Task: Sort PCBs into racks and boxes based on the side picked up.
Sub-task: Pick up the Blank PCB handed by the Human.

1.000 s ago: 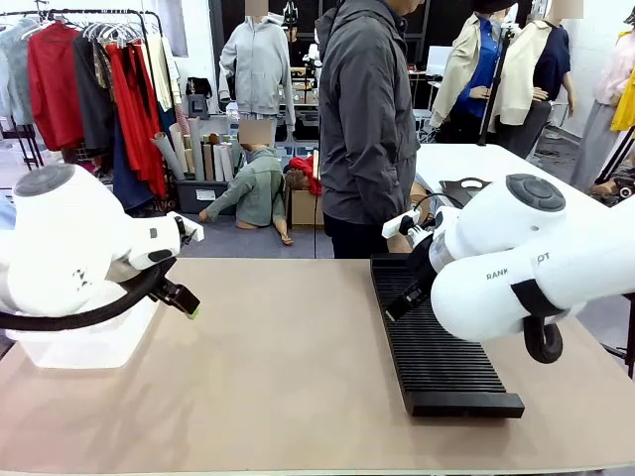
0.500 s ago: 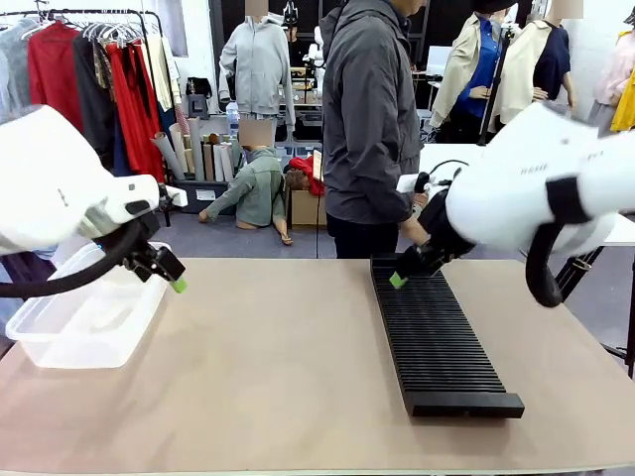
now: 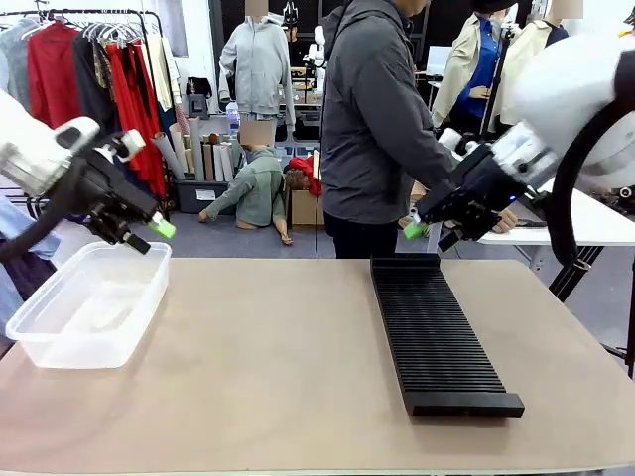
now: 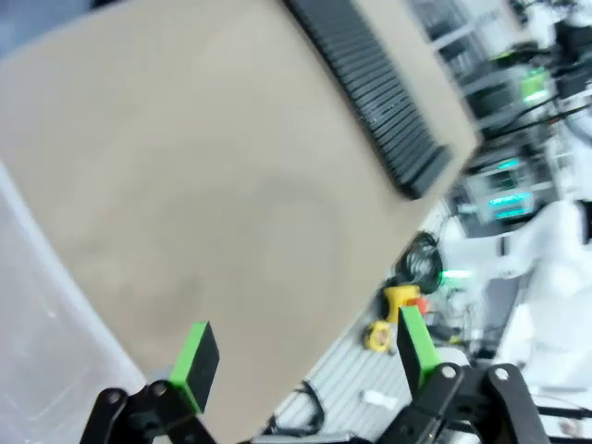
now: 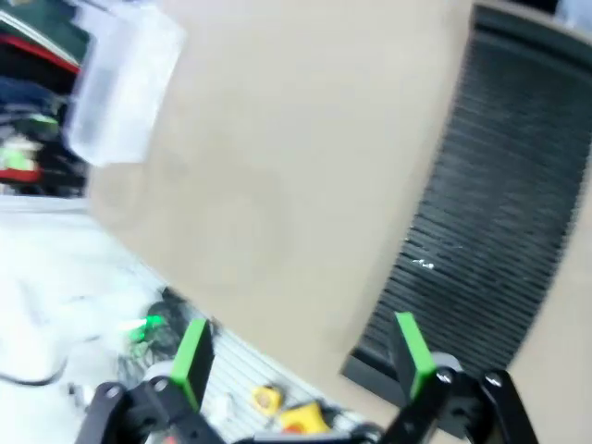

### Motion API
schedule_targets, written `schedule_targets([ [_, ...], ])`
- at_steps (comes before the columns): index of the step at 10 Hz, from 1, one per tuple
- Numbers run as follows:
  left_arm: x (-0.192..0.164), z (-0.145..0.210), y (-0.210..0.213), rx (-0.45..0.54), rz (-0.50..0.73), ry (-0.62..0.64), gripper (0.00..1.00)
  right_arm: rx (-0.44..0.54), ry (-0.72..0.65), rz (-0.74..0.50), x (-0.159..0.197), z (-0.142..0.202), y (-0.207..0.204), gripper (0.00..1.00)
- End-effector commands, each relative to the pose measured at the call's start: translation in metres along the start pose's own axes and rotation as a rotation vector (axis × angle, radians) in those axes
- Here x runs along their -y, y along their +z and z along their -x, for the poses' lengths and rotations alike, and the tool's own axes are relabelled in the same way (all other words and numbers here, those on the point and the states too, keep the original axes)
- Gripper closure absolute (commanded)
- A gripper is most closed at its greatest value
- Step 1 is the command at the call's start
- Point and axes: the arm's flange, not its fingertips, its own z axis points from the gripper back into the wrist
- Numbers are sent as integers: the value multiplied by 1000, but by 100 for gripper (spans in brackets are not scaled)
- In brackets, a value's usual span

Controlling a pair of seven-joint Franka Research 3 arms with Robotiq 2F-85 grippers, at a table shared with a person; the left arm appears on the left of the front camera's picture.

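Note:
The PCBs are out of view. A long black slotted rack [image 3: 437,332] lies on the right half of the tan table, running from the far edge toward me; it also appears as the rack [image 4: 365,88] and the rack [image 5: 499,213] in the wrist views. A clear plastic box [image 3: 89,307] sits empty at the table's left edge, seen again as the box [image 5: 125,83]. My left gripper [image 3: 149,236] hangs above the box's far end, open and empty [image 4: 305,356]. My right gripper [image 3: 429,230] hovers above the rack's far end, open and empty [image 5: 302,356].
A person in a grey jacket [image 3: 382,129] stands at the far side just behind the rack, turned toward a white side table [image 3: 585,223]. The bare tan tabletop [image 3: 278,357] spreads between the box and the rack.
Both arms have lifted and swung up and outward from low over the table. The left arm no longer covers the box. Both grippers stay open.

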Motion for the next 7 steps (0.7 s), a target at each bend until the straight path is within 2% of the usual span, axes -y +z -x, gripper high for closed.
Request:
schedule_targets([
  [1,-24,0,17,121,187,116,0,68,-84,-257,27,5,24,0],
  [3,-38,7,33,196,289,161,0,136,-137,-521,62,16,49,0],
  [5,-49,26,57,280,329,182,0,216,-142,-683,91,39,77,0],
  [7,-64,53,84,368,350,199,0,257,-148,-702,112,65,101,0],
])
